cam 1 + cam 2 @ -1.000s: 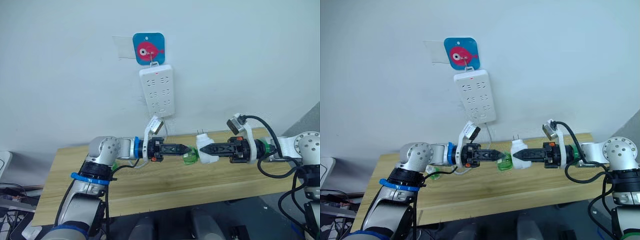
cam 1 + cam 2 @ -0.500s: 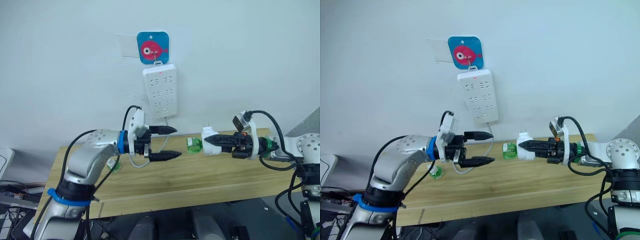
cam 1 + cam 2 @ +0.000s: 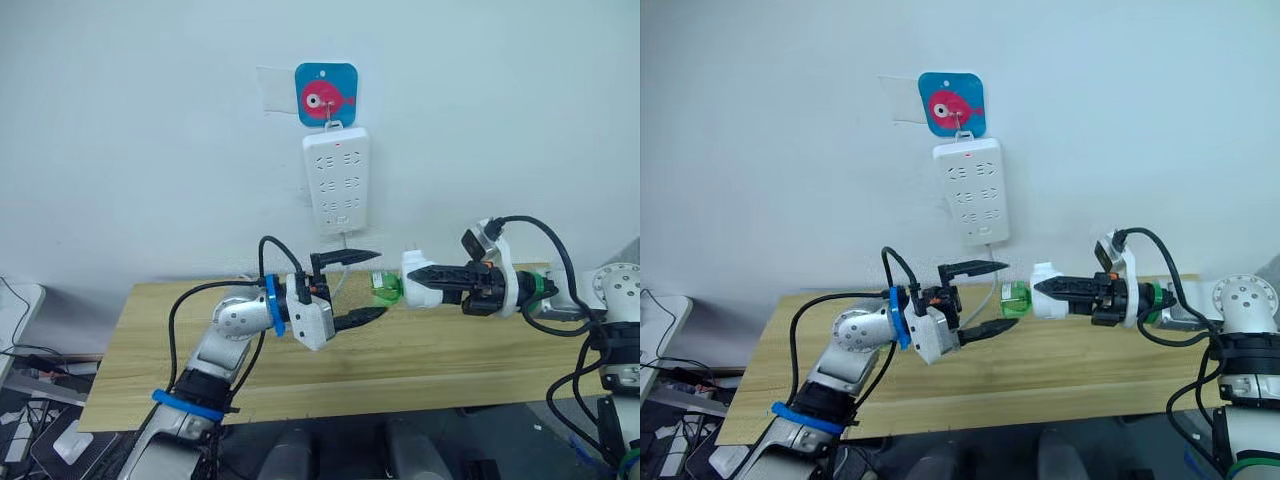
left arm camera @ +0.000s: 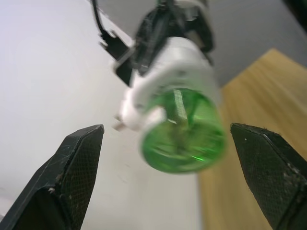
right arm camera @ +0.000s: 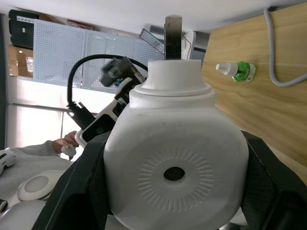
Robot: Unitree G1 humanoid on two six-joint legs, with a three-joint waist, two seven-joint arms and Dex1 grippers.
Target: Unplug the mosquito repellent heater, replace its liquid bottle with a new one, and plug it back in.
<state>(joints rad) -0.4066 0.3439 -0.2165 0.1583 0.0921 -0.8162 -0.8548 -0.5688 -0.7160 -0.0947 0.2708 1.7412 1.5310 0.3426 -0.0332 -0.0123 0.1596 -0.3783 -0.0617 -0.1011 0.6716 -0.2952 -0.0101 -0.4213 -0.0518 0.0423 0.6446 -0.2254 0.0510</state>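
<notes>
One step looks done: the mosquito repellent heater [image 3: 419, 281] is unplugged, pinched in the right gripper [image 3: 428, 280] below the power strip [image 3: 338, 182]. A green bottle [image 3: 386, 286] sits in its socket, facing the left gripper's [image 3: 360, 287] spread fingers. Replugging remains.

A plain white wall [image 3: 140, 120] backs the scene. A light wooden table [image 3: 160, 330] stands against it. A white power strip [image 3: 338, 187] hangs from a blue square hook plate [image 3: 327, 95] bearing a pink fish motif.
</notes>
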